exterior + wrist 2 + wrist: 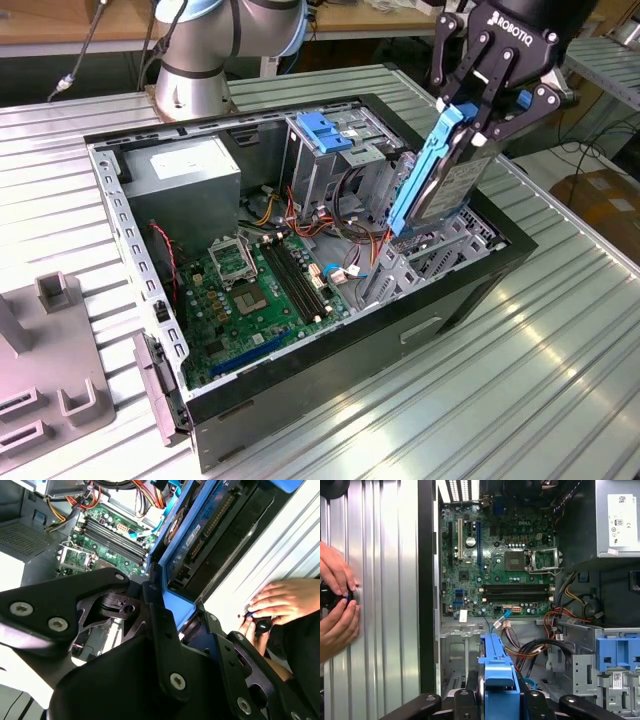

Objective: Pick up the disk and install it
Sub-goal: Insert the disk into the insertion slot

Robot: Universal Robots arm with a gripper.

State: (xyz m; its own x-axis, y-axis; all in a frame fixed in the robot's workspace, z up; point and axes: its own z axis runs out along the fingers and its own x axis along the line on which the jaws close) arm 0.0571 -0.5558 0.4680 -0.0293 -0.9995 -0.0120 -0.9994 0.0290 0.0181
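In the upper right of the exterior view, the pincer (pixel 478 128) is clamped on the disk (pixel 455 185), gripping it near its upper end. The disk hangs steeply tilted, with its blue bracket (pixel 420 180) toward the exterior view's left. Its lower end reaches the open computer case (pixel 300 375) by the drive bays; contact cannot be told. The case lies on the ribbed bench (pixel 540 370), motherboard (pixel 260 290) exposed. In the first wrist view, a person's hands (pixel 335 625) hold a dark knob (pixel 332 596) on the bench.
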